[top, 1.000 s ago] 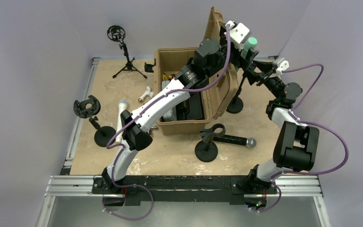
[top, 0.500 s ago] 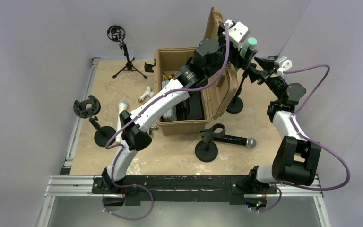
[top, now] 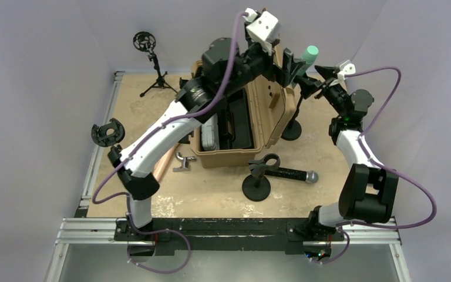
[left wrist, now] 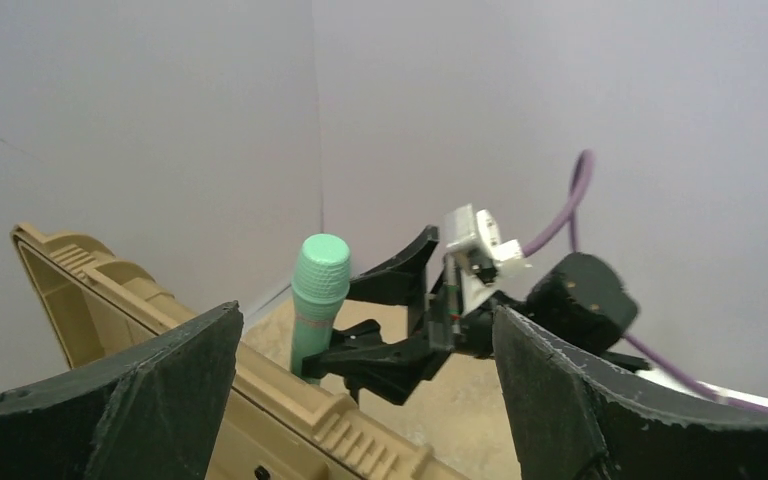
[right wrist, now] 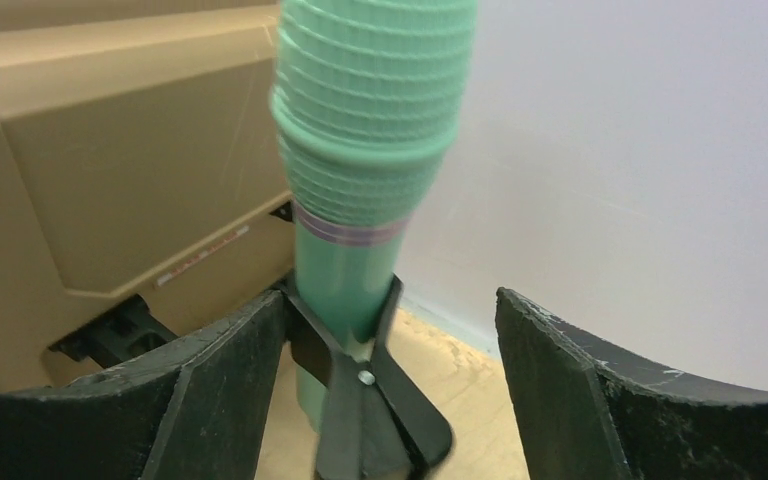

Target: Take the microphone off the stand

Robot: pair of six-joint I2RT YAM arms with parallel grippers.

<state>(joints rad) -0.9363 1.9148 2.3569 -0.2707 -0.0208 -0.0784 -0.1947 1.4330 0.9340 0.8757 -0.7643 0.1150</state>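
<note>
The green microphone (top: 309, 55) stands upright in a black clip (right wrist: 360, 395) on a thin stand whose round base (top: 292, 130) sits right of the tan case. It also shows in the left wrist view (left wrist: 318, 285) and in the right wrist view (right wrist: 370, 140). My right gripper (top: 314, 82) is open, and in its own view (right wrist: 390, 297) its jaws stand either side of the clip and the microphone's body, the left finger (right wrist: 210, 390) close beside the clip. My left gripper (top: 286, 63) is open and empty, raised left of the microphone, which lies well beyond its jaws (left wrist: 367, 312).
The open tan case (top: 235, 153) with its raised lid (left wrist: 160, 330) stands just left of the stand. A black microphone (top: 293, 174) lies by a short stand (top: 258, 182). A tripod stand (top: 152, 64) and a shock-mount stand (top: 110, 138) are at the left.
My left arm has swung up and back to the left, away from the green microphone. My right gripper has opened wider around the clip.
</note>
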